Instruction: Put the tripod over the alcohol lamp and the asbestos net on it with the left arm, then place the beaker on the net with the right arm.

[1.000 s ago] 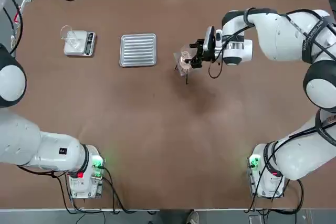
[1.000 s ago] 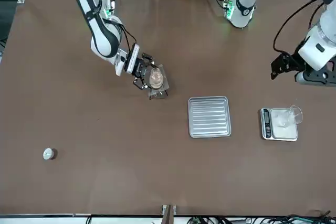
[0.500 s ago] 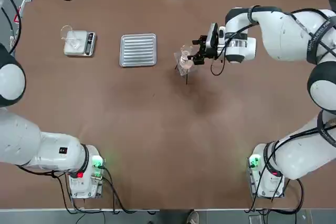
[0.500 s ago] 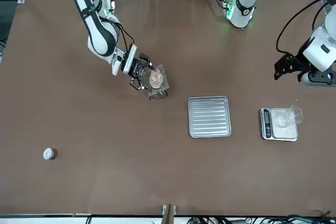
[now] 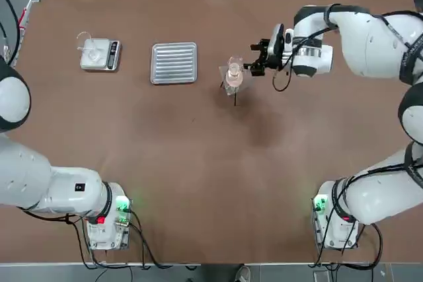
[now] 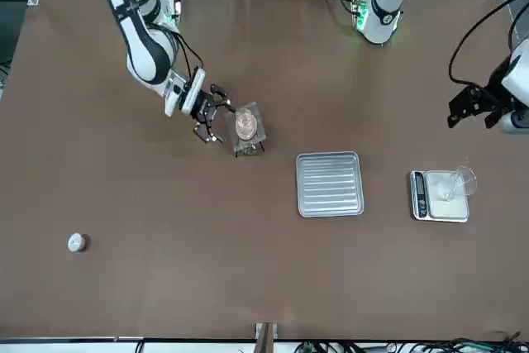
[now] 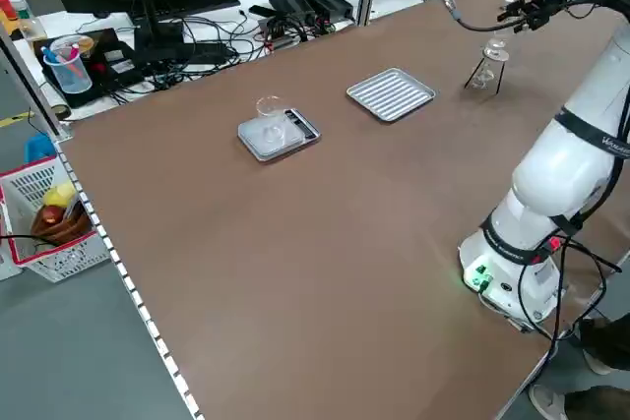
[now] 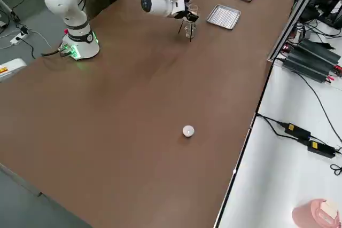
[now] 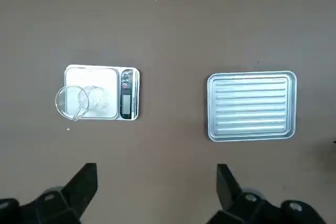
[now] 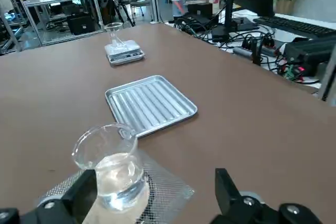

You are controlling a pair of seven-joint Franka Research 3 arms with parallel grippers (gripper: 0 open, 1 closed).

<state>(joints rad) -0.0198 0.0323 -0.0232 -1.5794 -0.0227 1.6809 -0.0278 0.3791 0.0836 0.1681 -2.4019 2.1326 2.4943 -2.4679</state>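
Beaker is standing upright on the asbestos net atop the tripod mid-desk, just beside the right end effector, whose spread fingers are holding nothing, so the stack is bearing it alone.

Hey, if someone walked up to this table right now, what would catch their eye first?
Probably the small stack near the table's middle: the beaker standing on the asbestos net atop the tripod, with the right gripper open just beside it, not touching. Next, the ribbed metal tray beside the stack and, beyond it, a scale with a glass on it. The left gripper hangs open above the scale's end of the table.
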